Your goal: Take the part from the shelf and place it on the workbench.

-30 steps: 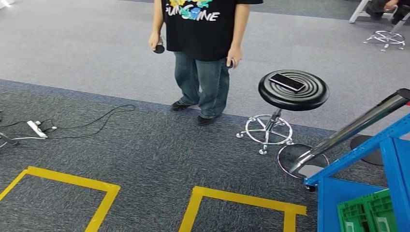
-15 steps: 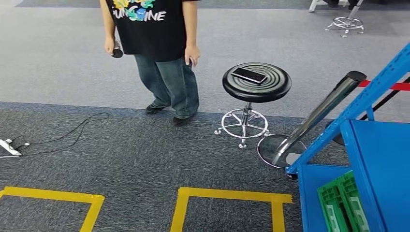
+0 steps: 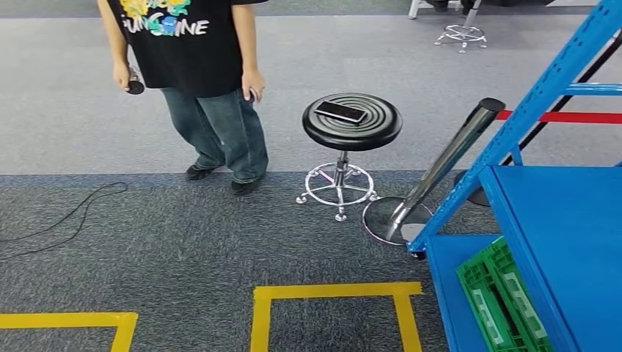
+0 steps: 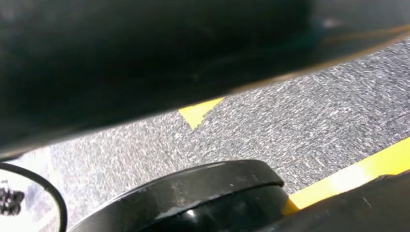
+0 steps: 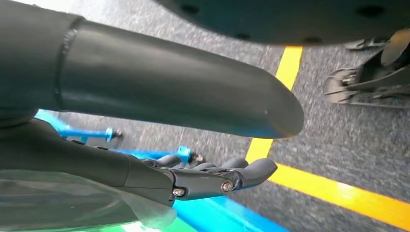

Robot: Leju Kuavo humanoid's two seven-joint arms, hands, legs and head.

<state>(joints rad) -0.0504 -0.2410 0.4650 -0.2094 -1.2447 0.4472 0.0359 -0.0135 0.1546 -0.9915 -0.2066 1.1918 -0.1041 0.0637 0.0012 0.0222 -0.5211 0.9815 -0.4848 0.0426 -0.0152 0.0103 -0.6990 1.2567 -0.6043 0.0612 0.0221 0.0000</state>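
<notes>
A blue metal shelf (image 3: 561,220) stands at the right of the head view, with a bare blue upper deck. A green plastic crate (image 3: 506,301) lies on its lower deck. In the right wrist view my right hand (image 5: 203,179) hangs with fingers close together and slightly curled, holding nothing, above grey carpet beside the blue shelf foot (image 5: 186,153). In the left wrist view my left hand (image 4: 121,63) is a dark blur close to the lens, and its fingers cannot be made out.
A person (image 3: 198,73) stands ahead on the left, holding a small dark device. A black stool (image 3: 350,121) carries a phone (image 3: 340,111). A chrome post (image 3: 440,172) with a red belt (image 3: 557,116) leans by the shelf corner. Yellow tape (image 3: 330,292) and a cable (image 3: 66,220) lie on the carpet.
The camera has turned to the right: person, stool and tape have shifted left in the picture, and much more of the blue shelf and green crate has come into sight.
</notes>
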